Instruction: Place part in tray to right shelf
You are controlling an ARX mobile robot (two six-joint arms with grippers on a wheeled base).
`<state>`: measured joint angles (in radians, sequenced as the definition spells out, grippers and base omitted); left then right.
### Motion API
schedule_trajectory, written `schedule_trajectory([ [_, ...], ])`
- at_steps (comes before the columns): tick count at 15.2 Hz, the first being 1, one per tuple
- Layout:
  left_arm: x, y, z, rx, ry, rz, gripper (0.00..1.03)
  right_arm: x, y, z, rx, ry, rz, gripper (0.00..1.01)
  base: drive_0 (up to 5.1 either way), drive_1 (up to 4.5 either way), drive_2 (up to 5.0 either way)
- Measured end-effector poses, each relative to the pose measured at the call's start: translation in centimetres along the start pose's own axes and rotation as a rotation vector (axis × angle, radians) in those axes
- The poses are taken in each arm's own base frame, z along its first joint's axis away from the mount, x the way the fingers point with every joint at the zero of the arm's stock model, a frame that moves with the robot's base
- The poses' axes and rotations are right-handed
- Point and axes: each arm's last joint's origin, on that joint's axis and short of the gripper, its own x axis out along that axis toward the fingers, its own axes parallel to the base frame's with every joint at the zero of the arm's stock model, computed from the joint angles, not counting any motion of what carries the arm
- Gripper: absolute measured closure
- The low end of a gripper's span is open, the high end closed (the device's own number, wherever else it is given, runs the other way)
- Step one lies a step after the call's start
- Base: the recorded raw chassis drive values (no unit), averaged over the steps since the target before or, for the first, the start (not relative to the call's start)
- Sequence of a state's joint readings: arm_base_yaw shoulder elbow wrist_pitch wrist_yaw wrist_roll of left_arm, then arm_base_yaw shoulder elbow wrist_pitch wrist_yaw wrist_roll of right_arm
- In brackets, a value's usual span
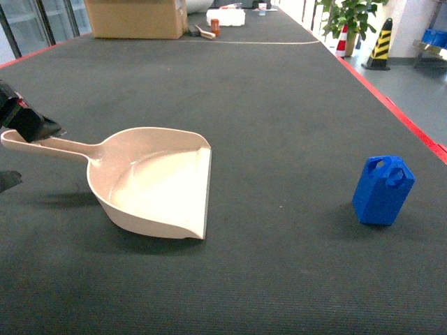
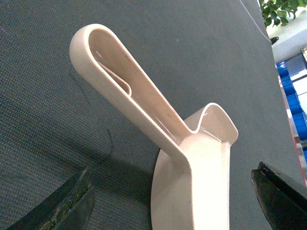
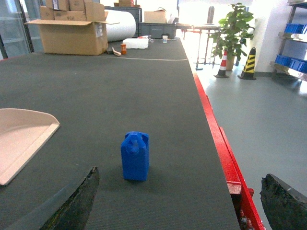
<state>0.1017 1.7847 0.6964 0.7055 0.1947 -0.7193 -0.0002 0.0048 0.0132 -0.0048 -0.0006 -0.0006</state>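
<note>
In the head view we see the pale pinkish-beige plastic dustpan-shaped tray (image 1: 157, 183) lying on the dark grey carpeted worktop (image 1: 279, 105), its long flat handle pointing left to where the black left gripper (image 1: 24, 120) sits at the handle's end; from here we cannot tell whether it is clamped. The small bright-blue plastic jerrycan-shaped part (image 1: 383, 190) stands upright well apart to the right, near the worktop's red edge. A brown cardboard box (image 1: 136, 17) sits at the far end. In the left wrist view we look along the tray (image 2: 192, 158) handle, and the left gripper (image 2: 175, 201) has its two dark fingers (image 2: 67, 203) spread wide at either side of the handle, touching nothing. In the right wrist view the blue part (image 3: 135, 155) stands upright on the worktop ahead, between and beyond the dark fingers (image 3: 76, 203) of the right gripper (image 3: 177, 201), which is wide open and empty; a corner of the tray (image 3: 24, 139) shows at left.
</note>
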Motion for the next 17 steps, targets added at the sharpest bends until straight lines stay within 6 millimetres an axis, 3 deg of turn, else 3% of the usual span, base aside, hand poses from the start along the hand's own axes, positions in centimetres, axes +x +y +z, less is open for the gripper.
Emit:
schedule_trajectory([
  [3, 0.8, 0.3, 0.9, -0.131, -0.086, 0.027, 0.05, 0.0, 0.0, 0.0, 0.0, 0.0, 0.0, 0.03, 0.0, 0.0, 0.0],
  [9, 6.2, 1.6, 2.6, -0.234, -0.07, 0.032, 0.05, 0.0, 0.0, 0.0, 0.0, 0.0, 0.0, 0.03, 0.0, 0.0, 0.0],
  [13, 8.8, 1.7, 2.3, -0.262, -0.034, 0.027, 0.05, 0.0, 0.0, 0.0, 0.0, 0.0, 0.0, 0.03, 0.0, 0.0, 0.0],
  [17, 9.9, 1.9, 2.1, -0.283, -0.016, -0.017, 0.45, 0.0, 0.0, 0.0, 0.0, 0.0, 0.0, 0.03, 0.0, 0.0, 0.0],
])
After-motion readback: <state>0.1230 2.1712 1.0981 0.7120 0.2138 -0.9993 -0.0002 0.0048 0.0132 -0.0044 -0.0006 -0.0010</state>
